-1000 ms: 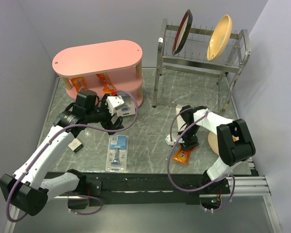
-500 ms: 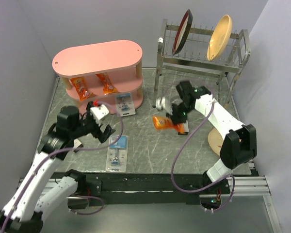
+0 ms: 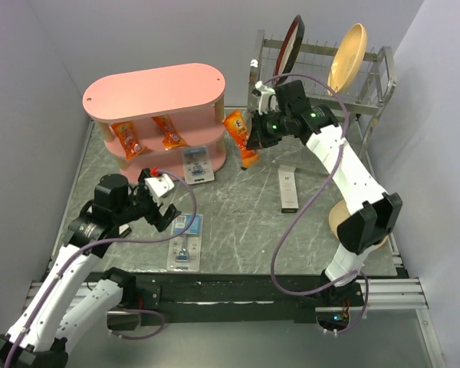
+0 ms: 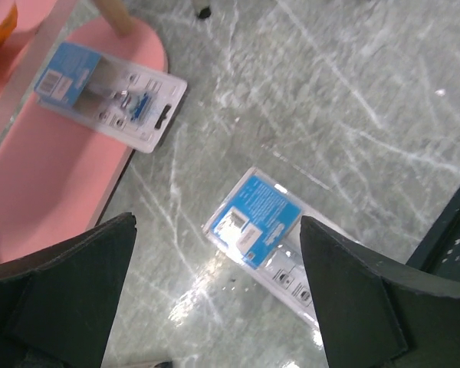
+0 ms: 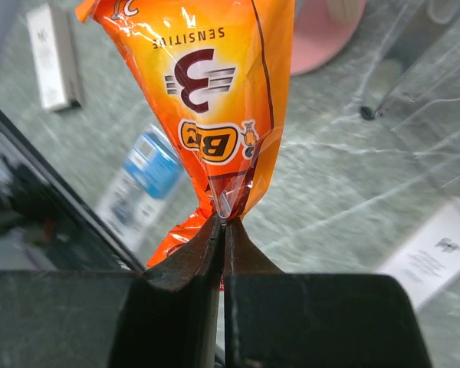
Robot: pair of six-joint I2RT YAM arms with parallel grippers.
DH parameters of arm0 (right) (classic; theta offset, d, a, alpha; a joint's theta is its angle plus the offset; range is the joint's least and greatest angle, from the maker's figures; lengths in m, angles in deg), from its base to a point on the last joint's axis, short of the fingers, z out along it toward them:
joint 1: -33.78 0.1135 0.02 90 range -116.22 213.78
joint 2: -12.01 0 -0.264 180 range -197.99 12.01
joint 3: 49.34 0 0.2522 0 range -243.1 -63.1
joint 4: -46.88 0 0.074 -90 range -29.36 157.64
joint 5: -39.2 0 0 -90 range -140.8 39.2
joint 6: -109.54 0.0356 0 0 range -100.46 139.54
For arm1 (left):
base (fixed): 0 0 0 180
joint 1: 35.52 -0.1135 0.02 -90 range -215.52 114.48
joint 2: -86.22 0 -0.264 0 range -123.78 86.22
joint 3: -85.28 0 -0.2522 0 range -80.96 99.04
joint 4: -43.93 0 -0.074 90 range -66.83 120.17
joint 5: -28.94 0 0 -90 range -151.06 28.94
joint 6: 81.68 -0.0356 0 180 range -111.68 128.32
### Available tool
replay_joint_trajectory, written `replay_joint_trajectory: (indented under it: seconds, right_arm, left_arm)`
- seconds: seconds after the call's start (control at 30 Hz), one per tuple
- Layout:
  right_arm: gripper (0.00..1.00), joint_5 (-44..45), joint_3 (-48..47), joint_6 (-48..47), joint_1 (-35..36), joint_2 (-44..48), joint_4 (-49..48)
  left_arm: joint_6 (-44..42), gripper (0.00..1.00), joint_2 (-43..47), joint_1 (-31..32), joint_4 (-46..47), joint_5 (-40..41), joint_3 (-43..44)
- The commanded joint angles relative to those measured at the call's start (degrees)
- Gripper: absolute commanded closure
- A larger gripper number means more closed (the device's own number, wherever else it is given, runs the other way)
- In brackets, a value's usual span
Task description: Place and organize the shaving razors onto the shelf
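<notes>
Right gripper point(image 5: 222, 222): its black fingers are pressed together on the crimped end of a glossy orange snack packet point(image 5: 215, 100), which hangs crumpled just off the right end of the shelf point(image 3: 153, 92). The left gripper point(image 4: 217, 226) is spread wide, holding nothing, above the marbled grey table point(image 3: 238, 207). One razor pack point(image 4: 111, 96), flat clear plastic with a blue card top, lies on the shelf's smooth pink bottom board (one end juts over the rounded front edge). The second razor pack point(image 4: 264, 226) lies flat on the table, directly under the left fingers. Two more orange packets point(image 3: 125, 136) sit on the middle tier, between the pale wooden posts. A slim white box point(image 3: 288, 188) lies on the table below the metal dish rack point(image 3: 314, 84).

A second ago the right gripper was low at the table's right side; it has since carried the packet up and across. The left gripper was then only a little nearer the shelf and has barely moved.
</notes>
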Motion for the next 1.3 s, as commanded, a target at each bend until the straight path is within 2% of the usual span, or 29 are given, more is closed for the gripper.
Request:
replay_joint_trajectory:
  seconds: [0.0, 0.03, 0.17, 0.33, 0.63, 1.23, 1.27]
  right_arm:
    - [1.00, 2.30, -8.80, 11.60, 2.20, -5.46, -0.67]
    - [1.00, 3.10, -12.04, 12.13, 2.82, -8.00, -0.22]
    - [1.00, 3.27, -13.91, 12.40, 4.83, -11.09, -2.06]
    - [1.00, 4.42, -15.76, 15.38, 5.55, -14.70, -3.46]
    - [1.00, 9.61, -19.62, 18.02, 9.06, -18.30, -7.60]
    - [1.00, 14.79, -23.49, 18.47, 12.22, -23.31, -10.59]
    - [0.96, 15.23, -23.58, 18.46, 12.49, -23.31, -10.59]
  left_arm:
    - [-3.70, 0.07, -2.79, -0.69, -1.97, 3.02, 4.25]
    - [-3.97, 0.07, -3.40, -0.95, -1.88, 3.29, 4.86]
    - [-4.67, 0.06, -6.74, -2.80, -0.39, 3.90, 7.59]
    - [-4.06, 0.06, -6.93, -3.85, 2.78, 4.17, 5.93]
    - [-1.42, 0.09, -6.05, -4.38, 1.46, -0.66, 4.08]
    - [0.34, 0.09, -5.43, -6.67, 2.25, -3.57, 3.02]
    - [0.43, 0.09, -5.08, -6.67, 2.25, -3.65, 2.76]
